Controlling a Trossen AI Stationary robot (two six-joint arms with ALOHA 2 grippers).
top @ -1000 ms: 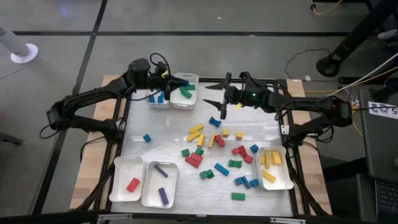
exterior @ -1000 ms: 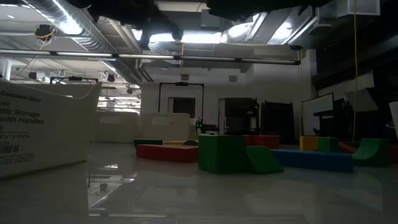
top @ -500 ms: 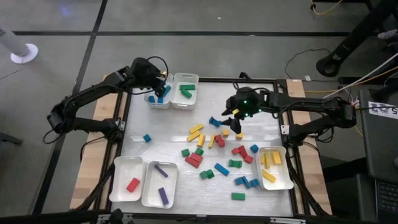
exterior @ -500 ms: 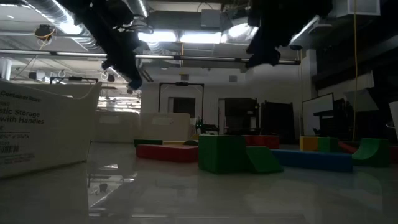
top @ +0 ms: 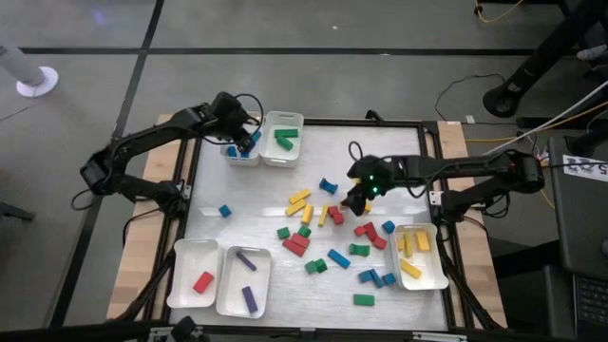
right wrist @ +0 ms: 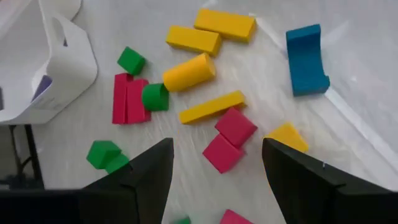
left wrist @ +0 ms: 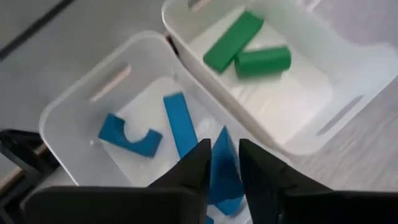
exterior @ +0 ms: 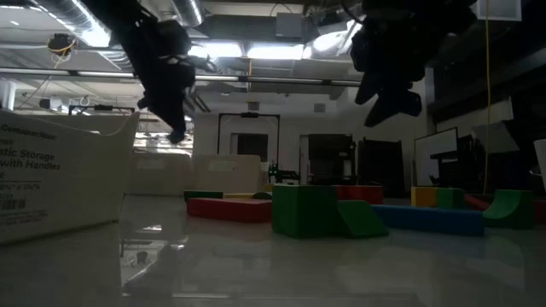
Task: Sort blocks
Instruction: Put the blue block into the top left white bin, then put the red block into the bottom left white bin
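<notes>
One blue wedge block [left wrist: 224, 163] — smooth, solid-coloured, sharp-edged.

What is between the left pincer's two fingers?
A blue block sits between the left pincer's fingers, right above the tray that holds other blue blocks. The left wrist view shows this best.

Low view dim, backlit by ceiling lights [exterior: 256, 51]; arms perhaps silhouetted.

left gripper [top: 242, 142] – moved over blue tray [top: 231, 157] | right gripper [top: 358, 199] – apparently lowered toward pile
</notes>
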